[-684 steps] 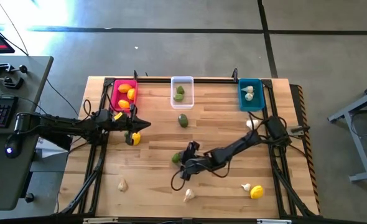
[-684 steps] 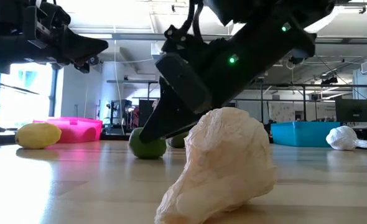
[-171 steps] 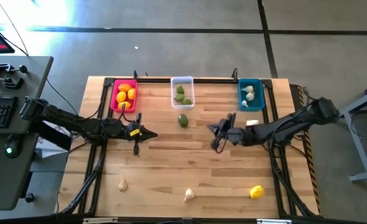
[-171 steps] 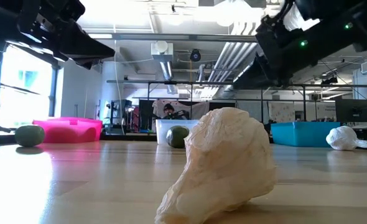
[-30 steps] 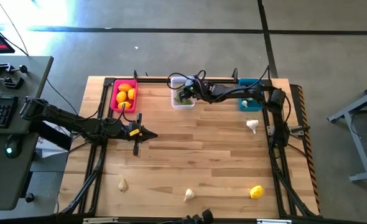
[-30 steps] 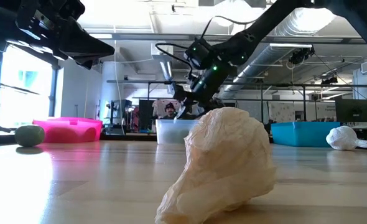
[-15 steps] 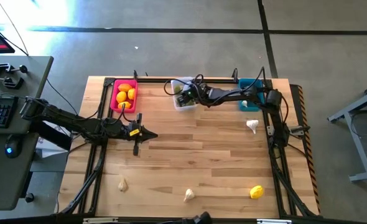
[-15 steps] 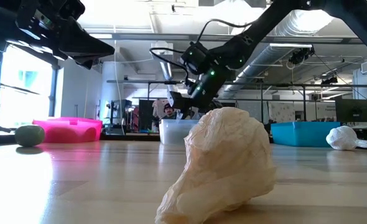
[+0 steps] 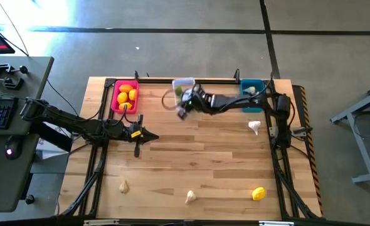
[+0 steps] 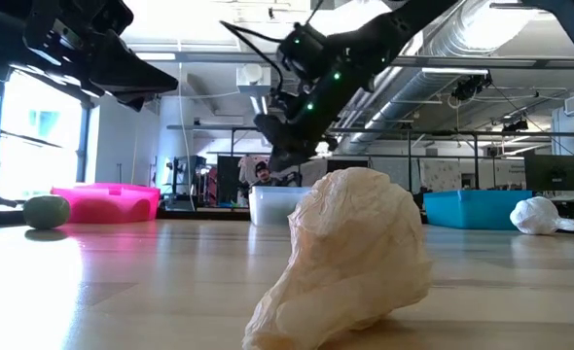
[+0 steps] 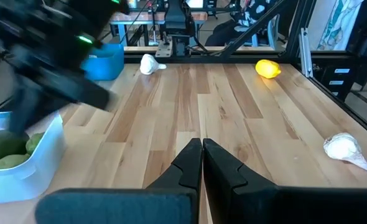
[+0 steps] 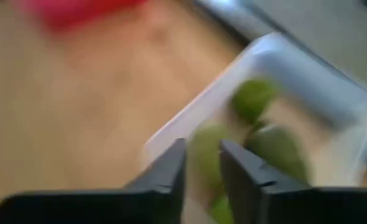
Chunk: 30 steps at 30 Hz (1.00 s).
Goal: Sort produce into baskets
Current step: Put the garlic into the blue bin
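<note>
The clear basket (image 9: pixel 184 83) holds green produce (image 12: pixel 253 98); the pink basket (image 9: pixel 125 95) holds yellow and orange pieces, and the teal basket (image 9: pixel 252 94) holds garlic. My right gripper (image 9: pixel 180 113) hangs just near of the clear basket, its fingers (image 12: pixel 171 171) a little apart with nothing between them. My left gripper (image 9: pixel 139 134) waits shut above the table's left part. Loose on the wood lie garlic bulbs (image 9: pixel 254 127), (image 9: pixel 123 186), (image 9: pixel 190 196), a lemon (image 9: pixel 258 193) and, in the low view, a green piece (image 10: pixel 46 211).
The right arm (image 9: pixel 235 102) stretches level across the far part of the table from its base at the right. A black frame (image 9: pixel 207 80) runs behind the baskets. Bare wood (image 9: pixel 197 157) lies open in the table's middle.
My right gripper has drawn back from over the clear basket toward the near edge and has risen. The green produce stays in the clear basket.
</note>
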Available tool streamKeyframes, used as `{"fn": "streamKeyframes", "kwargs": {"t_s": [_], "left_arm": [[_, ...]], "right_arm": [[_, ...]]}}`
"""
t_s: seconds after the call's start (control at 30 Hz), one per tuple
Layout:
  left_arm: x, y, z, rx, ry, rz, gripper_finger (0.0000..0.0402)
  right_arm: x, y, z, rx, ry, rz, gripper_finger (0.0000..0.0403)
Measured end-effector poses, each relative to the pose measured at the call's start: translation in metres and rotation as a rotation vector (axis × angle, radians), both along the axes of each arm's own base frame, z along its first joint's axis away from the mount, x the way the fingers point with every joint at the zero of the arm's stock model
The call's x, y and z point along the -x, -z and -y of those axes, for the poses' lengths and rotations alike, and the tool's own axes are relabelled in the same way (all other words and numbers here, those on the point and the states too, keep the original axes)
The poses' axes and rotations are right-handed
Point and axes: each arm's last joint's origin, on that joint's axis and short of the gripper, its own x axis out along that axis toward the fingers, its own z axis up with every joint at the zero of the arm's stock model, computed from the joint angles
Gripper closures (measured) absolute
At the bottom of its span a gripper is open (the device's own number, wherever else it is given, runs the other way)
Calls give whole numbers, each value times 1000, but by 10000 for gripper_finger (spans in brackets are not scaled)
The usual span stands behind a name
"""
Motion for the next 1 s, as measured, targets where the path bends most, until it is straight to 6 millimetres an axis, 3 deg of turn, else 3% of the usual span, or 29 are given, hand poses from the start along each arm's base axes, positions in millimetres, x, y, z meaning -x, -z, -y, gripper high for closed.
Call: {"fn": "streamKeyframes", "kwargs": {"t_s": [0.1, 0.23, 0.43, 0.67, 1.0], "left_arm": [[0, 0, 0, -1, 0, 3, 401], [0, -1, 0, -9, -7, 9, 401], [0, -1, 0, -9, -9, 5, 401], [0, 0, 0, -10, -9, 1, 401], [0, 0, 0, -11, -9, 0, 401]], "right_arm": [[-2, 12, -17, 20, -107, -105, 391], [-5, 28, -20, 31, -124, -162, 382], [-10, 39, -2, 23, -81, -102, 399], [-18, 31, -1, 44, -111, 15, 401], [-19, 34, -14, 44, -154, -35, 402]]}}
